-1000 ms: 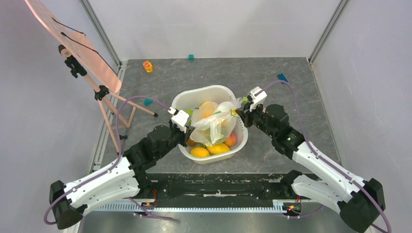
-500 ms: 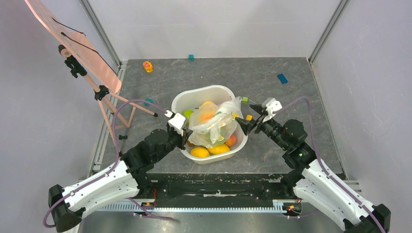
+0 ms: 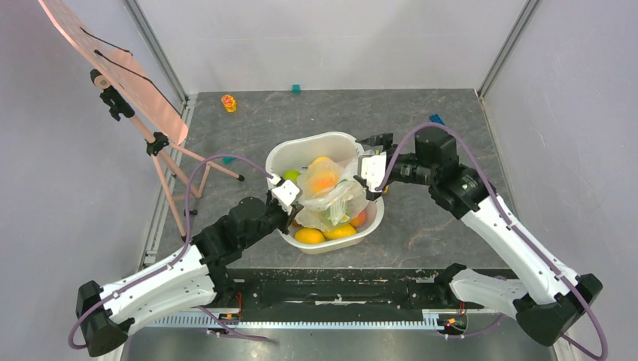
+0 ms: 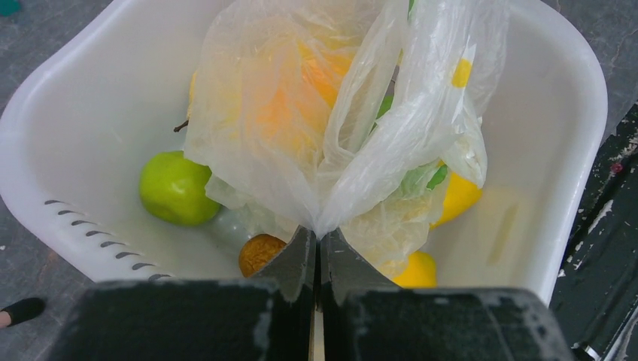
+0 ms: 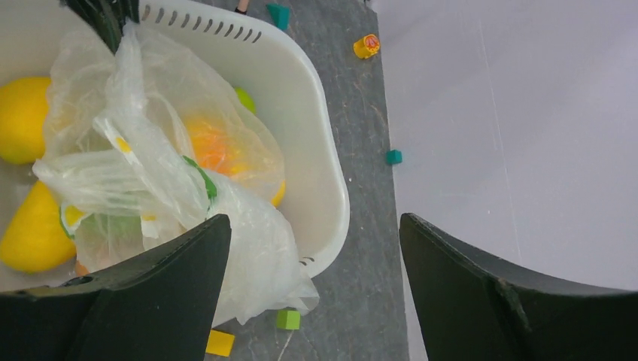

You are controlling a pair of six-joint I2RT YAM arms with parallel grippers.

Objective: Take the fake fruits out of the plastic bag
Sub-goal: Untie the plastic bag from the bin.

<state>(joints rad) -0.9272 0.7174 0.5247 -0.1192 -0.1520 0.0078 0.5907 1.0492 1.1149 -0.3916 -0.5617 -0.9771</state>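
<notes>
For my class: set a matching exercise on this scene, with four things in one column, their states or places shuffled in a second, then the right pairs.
1 left hand
2 right hand
3 green fruit
4 orange fruit

A inside the plastic bag
B open
C shut on the plastic bag
D loose in the white basin, outside the bag

Pairs: 1-C, 2-B, 3-D, 4-A

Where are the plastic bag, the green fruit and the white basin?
plastic bag point(image 4: 286, 120), left wrist view, bulging film on its left side.
green fruit point(image 4: 174, 188), left wrist view, middle of its skin.
white basin point(image 3: 301, 150), top external view, bare far inner wall.
</notes>
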